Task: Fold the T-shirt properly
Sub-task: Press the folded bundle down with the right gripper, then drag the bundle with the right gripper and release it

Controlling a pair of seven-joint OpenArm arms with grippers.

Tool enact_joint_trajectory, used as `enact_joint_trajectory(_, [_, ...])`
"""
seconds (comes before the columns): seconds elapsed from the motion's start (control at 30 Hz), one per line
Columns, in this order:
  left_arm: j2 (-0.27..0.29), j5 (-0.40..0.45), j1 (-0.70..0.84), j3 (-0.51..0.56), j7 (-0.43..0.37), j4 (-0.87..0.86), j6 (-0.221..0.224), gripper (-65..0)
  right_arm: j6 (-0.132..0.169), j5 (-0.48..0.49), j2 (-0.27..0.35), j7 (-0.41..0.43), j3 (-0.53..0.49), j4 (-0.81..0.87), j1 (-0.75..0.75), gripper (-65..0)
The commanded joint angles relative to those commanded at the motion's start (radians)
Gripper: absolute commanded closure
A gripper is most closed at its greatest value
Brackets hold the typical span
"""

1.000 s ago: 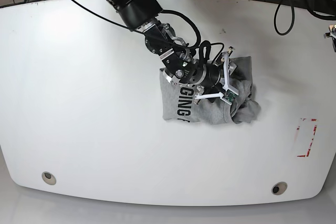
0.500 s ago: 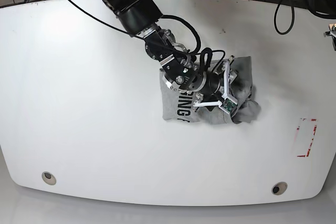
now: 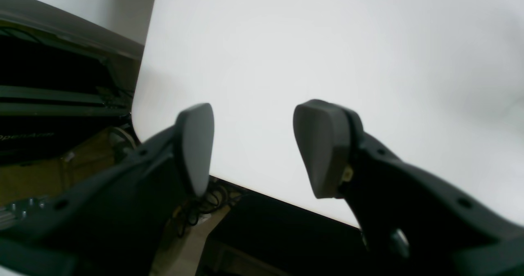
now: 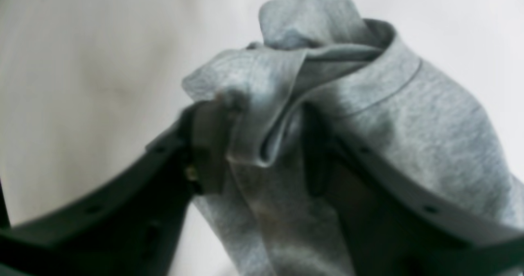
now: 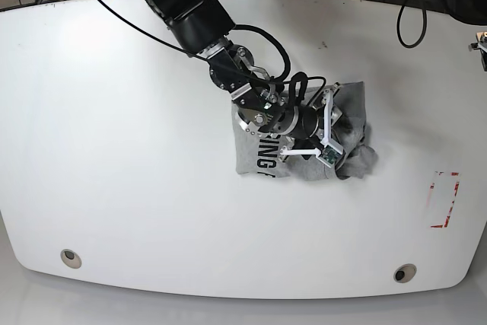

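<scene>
White counter, seen from above. Bunched grey shirt just right of centre, lettered part toward 8 o'clock, crumpled folds toward 4 o'clock. Right end effector open around a gathered fold of shirt. Left end effector spread apart, holding nothing, above the counter edge.

T-shirt light heather grey, black block lettering on the front. Table plain white, red-outlined rectangle mark near its edge. Right arm black with silver joint hardware and white brackets. Left gripper dark grey, matte pads.
</scene>
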Motion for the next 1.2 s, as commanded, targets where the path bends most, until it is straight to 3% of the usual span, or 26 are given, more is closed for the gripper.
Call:
enact_joint_trajectory(0.07, [-0.002, 0.0, 0.0, 0.0, 0.0, 0.0, 0.0, -33.9, 0.0, 0.0, 0.0, -0.003, -0.002, 0.0, 0.0, 0.0])
enact_joint_trajectory(0.37, [-0.003, 0.0, -0.005, 0.0, 0.0, 0.0, 0.0, -33.9, -0.002, -0.002, 0.0, -0.009, -0.041, 0.081, -0.035, 0.0])
enact_joint_trajectory(0.77, [-0.003, 0.002, -0.005, 0.002, 0.0, 0.0, 0.0, -33.9, 0.0, -0.002, 0.0, -0.153, -0.041, 0.327, -0.063, 0.0])
enact_joint_trajectory(1.2, [-0.005, 0.005, -0.002, 0.043, 0.0, 0.0, 0.0, -33.9, 0.008, 0.002, 0.0, -0.235, -0.043, 0.468, -0.083, 0.0])
